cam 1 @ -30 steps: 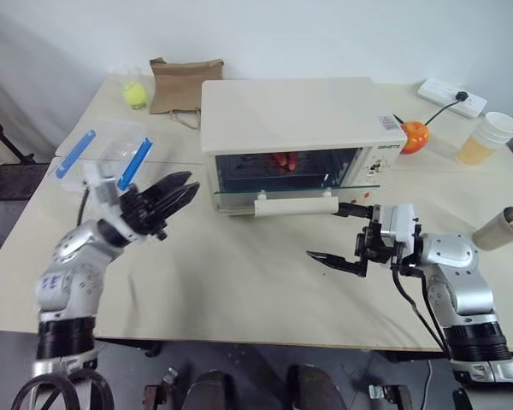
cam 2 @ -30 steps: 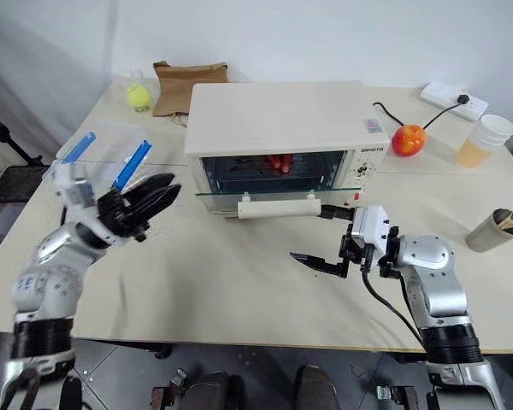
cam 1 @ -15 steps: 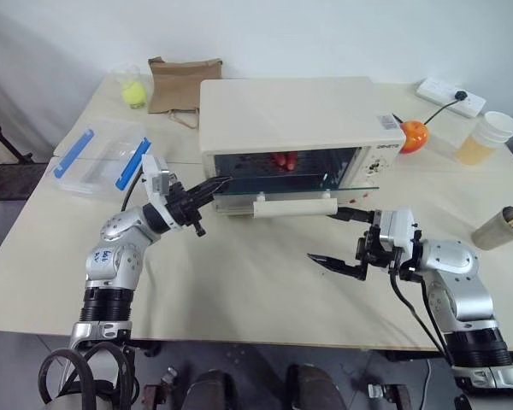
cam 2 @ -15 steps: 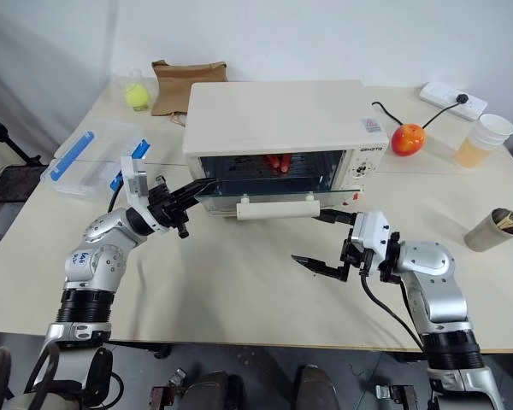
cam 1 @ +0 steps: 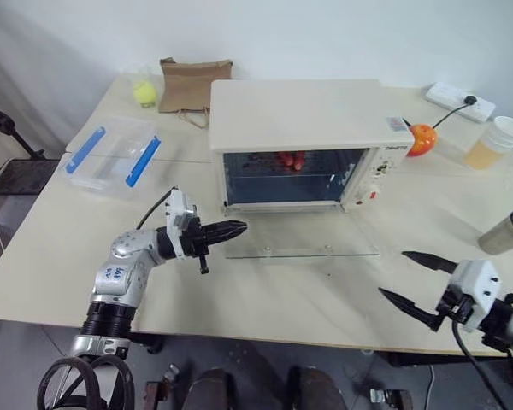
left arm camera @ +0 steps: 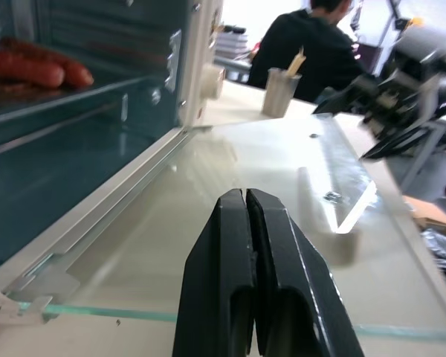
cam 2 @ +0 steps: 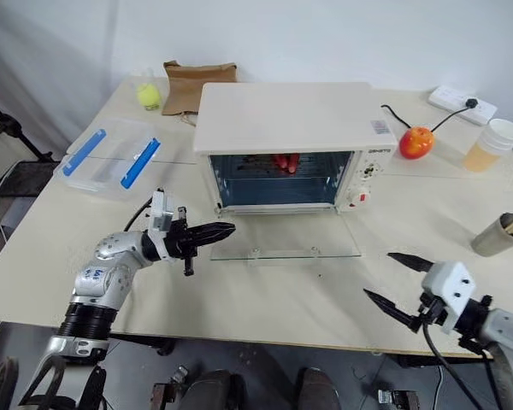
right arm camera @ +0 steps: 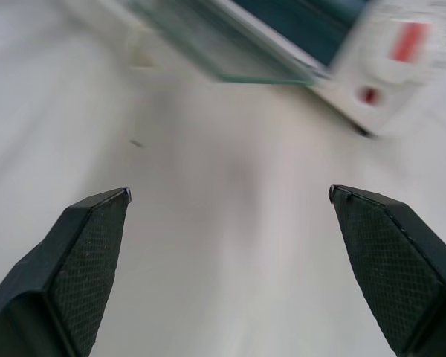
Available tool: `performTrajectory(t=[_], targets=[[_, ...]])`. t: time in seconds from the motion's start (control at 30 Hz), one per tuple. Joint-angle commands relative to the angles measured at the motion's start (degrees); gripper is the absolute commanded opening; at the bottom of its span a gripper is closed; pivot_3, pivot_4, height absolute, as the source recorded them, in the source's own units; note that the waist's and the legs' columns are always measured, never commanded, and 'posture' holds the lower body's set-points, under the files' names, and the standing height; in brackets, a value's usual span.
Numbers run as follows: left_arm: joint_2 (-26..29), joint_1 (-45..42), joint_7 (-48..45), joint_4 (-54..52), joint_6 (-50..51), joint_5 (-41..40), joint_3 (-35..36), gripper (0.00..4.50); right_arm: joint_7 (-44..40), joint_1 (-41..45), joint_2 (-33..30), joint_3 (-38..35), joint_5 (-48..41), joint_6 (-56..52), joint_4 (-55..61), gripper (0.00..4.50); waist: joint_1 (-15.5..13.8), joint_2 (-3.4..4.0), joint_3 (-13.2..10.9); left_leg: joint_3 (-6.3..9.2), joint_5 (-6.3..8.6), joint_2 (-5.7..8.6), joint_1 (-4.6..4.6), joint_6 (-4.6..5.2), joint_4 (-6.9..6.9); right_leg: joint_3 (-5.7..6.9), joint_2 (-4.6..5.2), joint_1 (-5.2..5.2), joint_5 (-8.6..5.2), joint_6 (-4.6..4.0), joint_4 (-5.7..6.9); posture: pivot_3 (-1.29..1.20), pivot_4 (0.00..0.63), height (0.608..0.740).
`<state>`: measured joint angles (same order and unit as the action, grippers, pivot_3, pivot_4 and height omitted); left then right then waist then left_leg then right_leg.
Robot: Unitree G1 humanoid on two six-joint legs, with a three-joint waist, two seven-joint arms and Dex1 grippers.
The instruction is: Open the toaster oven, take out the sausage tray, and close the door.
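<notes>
Toaster oven [cam 1: 312,137] at the rear centre of the table [cam 1: 274,282], cavity facing forward. Door [cam 1: 301,251] dropped fully open, lying flat and level just above the tabletop, its front edge reaching out toward the near side; handle bar hard to make out under the glass. Sausage tray [left arm camera: 30,82] inside the cavity toward the back, red sausages [cam 1: 291,159] visible on it through the opening.

Left gripper [cam 1: 231,228] at the door's left front corner, fingers [left arm camera: 245,268] pressed together with nothing between them — pointing level over the glass edge in the left wrist view. Contact with the glass: cannot tell. Right gripper [cam 1: 415,278] near the table's front right edge, well clear of the door, jaws spread wide and empty; bare tabletop between the two fingers [right arm camera: 89,245] in the right wrist view.

Open room: a broad bare strip of tabletop along the near edge in front of the door, and between the door's right end and the right gripper.

Around the oven — clear box with blue clips [cam 1: 115,155] at left, brown paper bag [cam 1: 188,84] and yellow ball [cam 1: 144,90] behind it, orange fruit [cam 1: 421,139], power strip [cam 1: 460,100] and paper cups [cam 1: 494,139] at right, a brown cup [cam 1: 509,232] at the right edge. White wall behind the table. Person in dark clothing [left arm camera: 312,59] seated beyond the table in the left wrist view.
</notes>
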<state>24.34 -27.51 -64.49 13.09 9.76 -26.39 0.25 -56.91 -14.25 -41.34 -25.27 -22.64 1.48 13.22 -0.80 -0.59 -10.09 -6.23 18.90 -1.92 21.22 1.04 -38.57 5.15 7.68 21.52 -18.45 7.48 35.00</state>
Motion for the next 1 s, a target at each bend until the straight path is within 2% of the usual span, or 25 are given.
performTrajectory(t=[0.03, 0.2, 0.3, 0.4, 0.5, 0.67, 0.87, 1.0], targets=[[0.4, 1.1, 0.4, 2.0, -5.2, 4.8, -1.6, 0.05, 3.2, 3.3, -1.6, -2.9, 0.8, 2.0, 2.8, 4.50, 0.2, 0.02, 0.0, -0.01, 0.00, -0.08, -0.05, -0.01, 0.00, -0.03, 0.01, 0.00, 0.00, -0.01, 0.00, 0.00, 0.150, 0.740], [-0.5, 4.0, 3.7, 1.6, -9.2, 7.0, -0.7, 0.05, 13.7, 17.8, 1.3, 9.5, 11.6, -0.7, 7.3, 4.50, 1.2, 0.02, 0.0, -0.20, 0.00, -0.21, -0.03, -0.01, -0.04, -0.19, 0.04, 0.18, 0.01, -0.02, 0.34, 0.00, 0.150, 0.740], [-0.4, 5.8, 3.8, 0.1, -9.2, 6.7, -0.7, 0.05, 15.2, 22.0, 3.5, 15.3, 13.1, -1.9, 9.1, 4.50, 0.7, 0.02, 0.0, -0.10, -0.01, -0.25, 0.00, -0.05, -0.05, -0.14, 0.03, 0.32, -0.02, -0.06, 0.63, 0.00, 0.150, 0.740], [-0.6, 8.2, 5.9, -2.3, -8.7, 6.2, 0.4, 0.05, 16.9, 27.8, 5.3, 22.9, 19.8, 0.8, 7.8, 4.50, 0.8, 0.02, 0.0, 0.01, 0.02, -0.11, 0.08, -0.02, -0.06, -0.07, 0.12, 0.34, -0.01, -0.06, 0.69, 0.00, 0.150, 0.740], [-1.7, 11.2, 6.5, -7.2, -8.0, 1.2, 3.6, 0.65, 20.0, 33.2, 8.1, 27.9, 25.2, 2.2, 3.8, 4.50, 1.2, 0.02, 0.0, -0.10, 0.07, 0.01, 0.09, 0.08, -0.13, -0.02, 0.33, 0.35, 0.00, -0.03, 0.66, 0.00, 0.150, 0.740], [-1.5, 17.1, 9.2, -14.7, -9.7, -5.1, 11.6, 2.06, 28.8, 43.1, 9.8, 36.1, 42.2, 7.2, -8.5, 4.50, 2.1, -0.02, 0.0, -0.13, 0.08, 0.00, 0.17, 0.12, -0.25, 0.19, 0.52, 0.45, 0.00, -0.03, 0.79, 0.00, 0.150, 0.740], [0.1, 23.4, 12.2, -21.3, -6.4, -8.7, 16.5, 3.79, 36.5, 50.9, 12.8, 40.5, 51.9, 7.4, -19.2, 4.50, 2.6, 0.01, 0.0, 0.00, 0.09, 0.10, 0.28, 0.12, -0.25, 0.77, 0.79, 0.47, 0.00, -0.03, 0.86, 0.00, 0.150, 0.740], [0.4, 26.4, 13.5, -24.4, -5.3, -9.4, 17.1, 3.79, 40.3, 54.5, 14.0, 42.2, 55.8, 7.5, -24.6, 4.50, 2.5, 0.02, 0.0, 0.08, 0.09, 0.12, 0.33, 0.13, -0.26, 0.85, 0.81, 0.46, 0.00, -0.03, 0.87, 0.00, 0.150, 0.740]])
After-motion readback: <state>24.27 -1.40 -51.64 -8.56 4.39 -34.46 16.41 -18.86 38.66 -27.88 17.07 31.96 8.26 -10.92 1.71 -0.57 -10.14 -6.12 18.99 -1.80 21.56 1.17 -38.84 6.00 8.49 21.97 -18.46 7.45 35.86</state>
